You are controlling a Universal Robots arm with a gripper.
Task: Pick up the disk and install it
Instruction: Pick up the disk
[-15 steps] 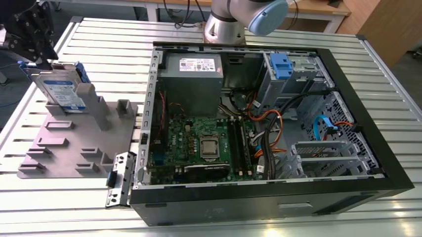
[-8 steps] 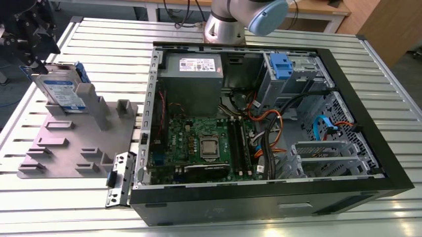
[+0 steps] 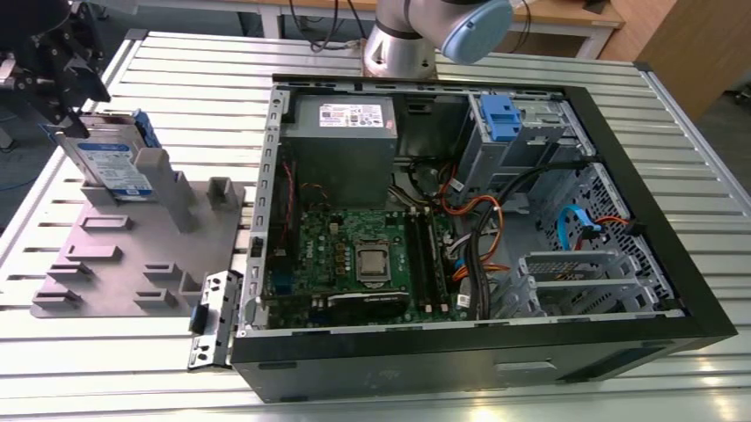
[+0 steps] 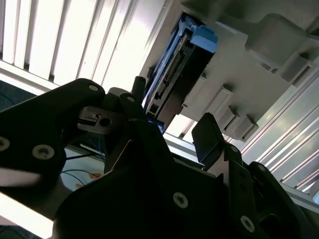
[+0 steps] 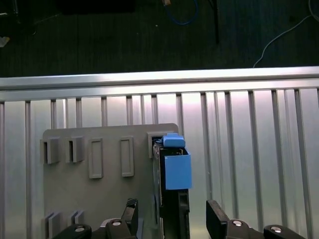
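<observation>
Pincer (image 5: 172, 205) fingers stand apart, one on each side of the disk (image 5: 176, 172), not clamped. Disk stands on edge in a corner slot of the grey holder plate (image 5: 99, 199), which lies on the slatted tabletop (image 5: 259, 149).

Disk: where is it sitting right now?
At the exterior view's left, the disk stands on edge in the grey holder, outside the case, between the open fingers.
</observation>
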